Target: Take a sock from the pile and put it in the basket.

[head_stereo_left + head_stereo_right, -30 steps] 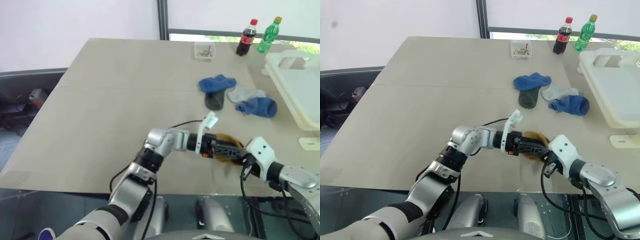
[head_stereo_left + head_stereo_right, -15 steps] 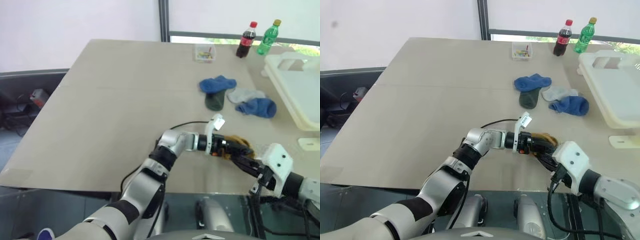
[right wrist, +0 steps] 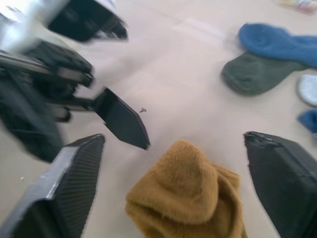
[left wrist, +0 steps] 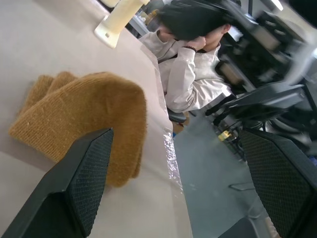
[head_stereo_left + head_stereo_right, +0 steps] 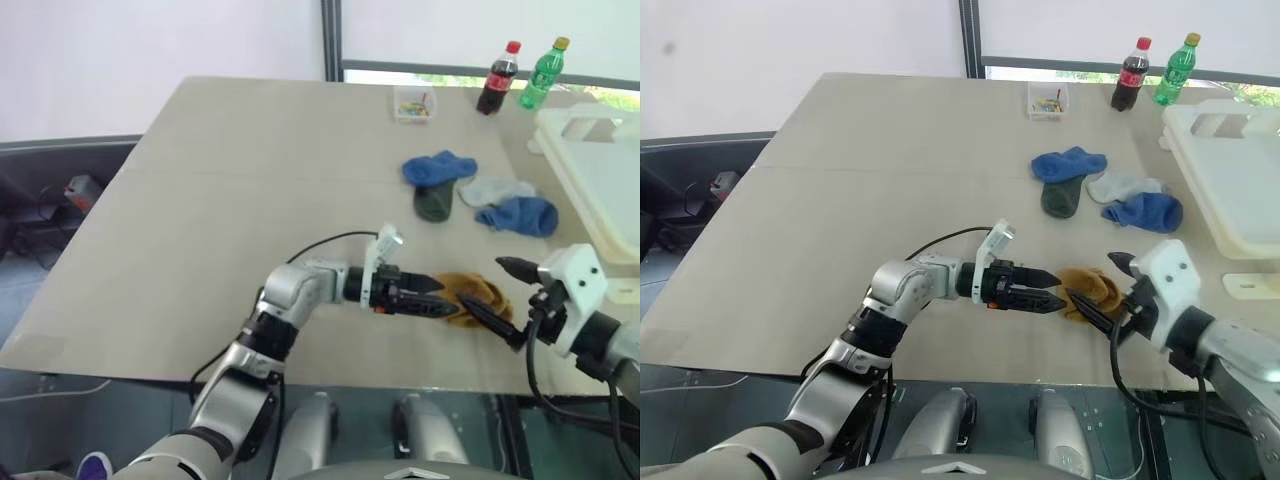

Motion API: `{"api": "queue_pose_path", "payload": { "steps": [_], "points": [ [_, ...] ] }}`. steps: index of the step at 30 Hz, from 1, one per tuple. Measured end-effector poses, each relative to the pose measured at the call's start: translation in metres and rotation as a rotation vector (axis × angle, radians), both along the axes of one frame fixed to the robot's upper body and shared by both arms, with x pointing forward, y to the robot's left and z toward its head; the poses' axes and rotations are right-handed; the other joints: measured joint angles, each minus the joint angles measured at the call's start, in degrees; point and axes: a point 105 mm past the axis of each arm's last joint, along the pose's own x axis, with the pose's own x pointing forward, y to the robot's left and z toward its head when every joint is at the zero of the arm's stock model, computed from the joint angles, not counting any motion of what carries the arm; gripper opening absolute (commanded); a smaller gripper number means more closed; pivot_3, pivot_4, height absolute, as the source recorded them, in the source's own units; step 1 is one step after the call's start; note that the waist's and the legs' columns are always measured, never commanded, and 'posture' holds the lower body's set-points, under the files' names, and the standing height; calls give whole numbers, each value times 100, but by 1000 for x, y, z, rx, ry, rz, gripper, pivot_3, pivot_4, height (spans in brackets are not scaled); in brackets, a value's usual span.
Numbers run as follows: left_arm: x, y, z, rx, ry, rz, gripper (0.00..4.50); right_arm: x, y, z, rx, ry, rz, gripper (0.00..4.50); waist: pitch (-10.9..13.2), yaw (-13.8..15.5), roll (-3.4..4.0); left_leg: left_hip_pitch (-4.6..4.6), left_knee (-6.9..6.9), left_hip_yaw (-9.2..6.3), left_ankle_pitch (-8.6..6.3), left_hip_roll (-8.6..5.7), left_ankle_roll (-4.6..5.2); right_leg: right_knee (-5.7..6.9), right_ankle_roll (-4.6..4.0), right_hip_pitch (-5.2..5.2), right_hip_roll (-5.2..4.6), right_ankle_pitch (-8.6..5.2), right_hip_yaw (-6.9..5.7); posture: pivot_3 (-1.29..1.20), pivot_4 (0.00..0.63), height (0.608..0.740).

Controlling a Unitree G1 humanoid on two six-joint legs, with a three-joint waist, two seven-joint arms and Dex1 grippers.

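A mustard-yellow sock (image 5: 472,297) lies crumpled on the table near its front edge, between my two grippers. My left gripper (image 5: 418,298) points at it from the left, open, its tips just short of the sock (image 4: 84,114). My right gripper (image 5: 500,292) hovers at the sock's right side, fingers (image 3: 69,193) spread wide with the sock (image 3: 188,208) below and between them, not gripped. The pile (image 5: 470,190) of blue, dark green and pale grey socks lies farther back. The cream-white basket (image 5: 560,150) stands at the right edge.
Two bottles (image 5: 500,78) and a small clear box (image 5: 413,103) stand at the table's far side. A small cream piece (image 5: 625,290) lies near the basket. The table's front edge runs just below the grippers. A seated person (image 4: 188,64) is beyond the table.
My right gripper has opened and risen, and the mustard sock now lies free on the table. My left gripper has drawn back to the left, off the sock.
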Motion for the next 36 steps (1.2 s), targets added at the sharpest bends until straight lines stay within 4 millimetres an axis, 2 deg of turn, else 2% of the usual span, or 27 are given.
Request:
{"api": "queue_pose_path", "payload": {
  "steps": [2,3,4,8,11,16,20,21,24,25,27,29,31,32,33,36],
  "points": [
    [0,12,2,12,-63,21,4338,9,-2,-10,-35,47,-8,4480,1,-7,2,-1,-4,2,0,2,0,0,-3,-4,1,-1,3,0,150,740],
    [0,17,3,20,-87,31,4338,12,-7,-16,-51,69,-31,4480,2,-1,4,-1,-8,5,0,1,0,0,-7,-6,0,-2,6,0,150,740],
    [1,33,1,56,-182,63,4338,19,-19,-29,-86,125,-86,4480,2,-5,5,0,-11,9,0,3,-1,-2,-11,-8,0,-4,10,0,150,740],
    [1,60,-7,116,-326,109,4338,24,-34,-47,-111,213,-155,4480,4,11,9,-4,-24,13,0,2,0,-11,-15,-14,-4,-6,15,0,150,740],
    [-4,74,-5,140,-439,100,4338,27,-35,-52,-107,245,-158,4480,4,20,9,-6,-25,13,0,2,0,-20,-16,-13,-8,-6,12,0,150,740],
    [0,96,8,144,-526,137,4338,23,-32,-57,-77,302,-119,4480,3,13,8,-6,-25,11,-1,5,1,-23,-14,-11,-4,-5,5,0,150,740],
    [0,105,17,133,-570,139,4338,22,-30,-60,-83,332,-87,4480,3,4,8,-4,-27,13,-1,6,3,-24,-6,-10,0,-1,5,0,150,740],
    [-1,107,18,130,-573,137,4338,22,-31,-61,-94,335,-81,3955,3,3,8,-3,-27,13,-1,6,3,-25,-4,-10,0,0,5,0,150,740],
    [-3,110,22,119,-596,140,4338,21,-28,-64,-120,344,-37,3021,-1,8,1,2,-27,9,-2,7,3,-29,-2,-3,2,1,0,0,150,740],
    [-4,110,22,119,-600,139,4338,20,-27,-65,-122,342,-28,2178,-2,10,0,8,-27,7,-2,7,3,-35,-3,6,1,0,-2,0,150,740],
    [-4,111,20,120,-596,143,4338,20,-24,-66,-121,343,-11,1874,-5,6,-5,14,-27,7,-2,9,4,-44,-6,16,2,-2,-4,0,150,740],
    [-3,109,20,114,-598,159,4338,20,-22,-66,-131,334,-2,1118,-13,6,-17,23,-26,-3,-2,12,4,-59,-15,35,2,-8,-15,0,150,740],
    [-2,107,21,100,-601,175,4338,20,-22,-66,-134,329,-1,809,-17,7,-24,23,-24,-6,-2,12,4,-61,-15,39,2,-8,-17,0,150,740],
    [-1,104,22,87,-605,185,4338,21,-22,-65,-130,324,-4,276,-18,8,-27,23,-23,-7,-2,11,4,-61,-15,39,1,-7,-18,0,150,740],
    [-1,103,22,80,-608,190,4338,22,-22,-63,-120,315,-10,19,-19,7,-28,23,-23,-8,-2,12,4,-61,-14,39,2,-6,-19,0,150,740],
    [2,99,27,61,-626,206,4338,31,-19,-60,-13,276,-70,3,-18,-6,-27,20,-24,-8,-2,13,4,-60,-11,35,4,1,-18,0,150,740]
  ]
}}
